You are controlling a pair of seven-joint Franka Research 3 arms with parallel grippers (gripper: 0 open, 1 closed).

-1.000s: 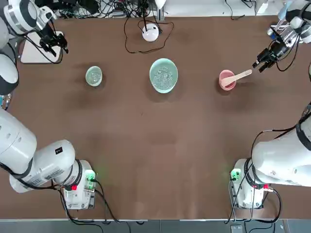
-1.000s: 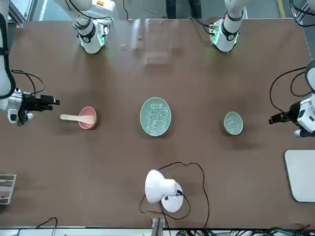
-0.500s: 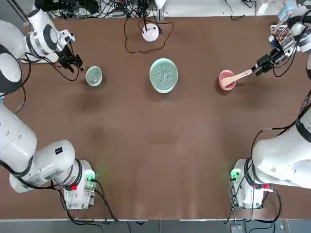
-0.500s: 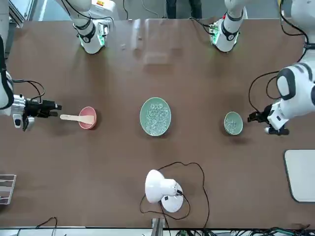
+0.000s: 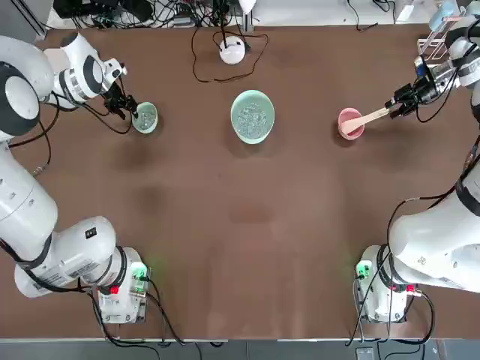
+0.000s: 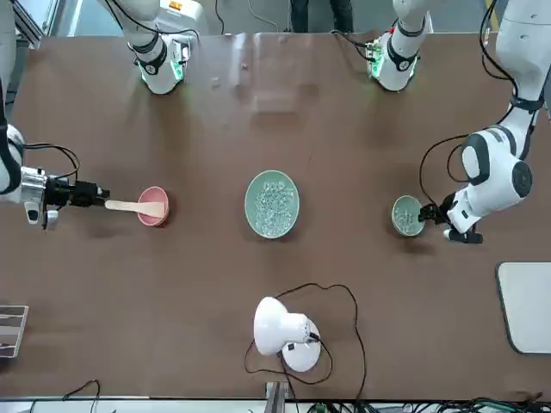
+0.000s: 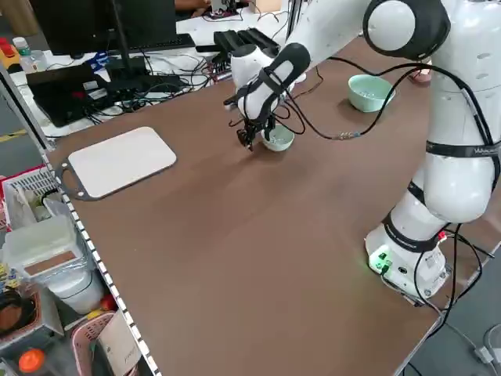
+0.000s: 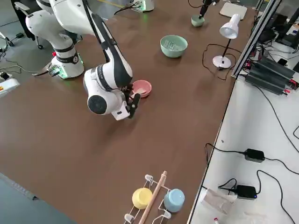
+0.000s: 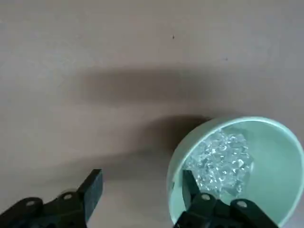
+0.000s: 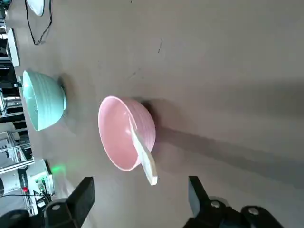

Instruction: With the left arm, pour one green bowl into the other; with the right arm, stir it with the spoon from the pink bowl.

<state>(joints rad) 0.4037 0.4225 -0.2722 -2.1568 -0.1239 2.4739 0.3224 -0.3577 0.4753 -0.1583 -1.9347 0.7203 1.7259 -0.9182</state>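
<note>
Both arms have closed in since 0.5 s ago. Left gripper (image 9: 137, 192) is now at the small bowl (image 5: 145, 117), fingers spread across its rim, one inside, nothing clamped. Right gripper (image 10: 137, 190) has reached the spoon (image 5: 367, 118) handle tip, fingers wide, spoon resting in the pink bowl (image 5: 349, 124). Big bowl (image 5: 253, 115) sits between them, unmoved. Lamp (image 5: 232, 49) and its cable lie beyond it, clear of both arms.

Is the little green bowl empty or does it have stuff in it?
It has stuff in it. The small green bowl sits upright on the table with a pile of clear, shiny bits inside. The left gripper is open, one finger inside the rim.
</note>
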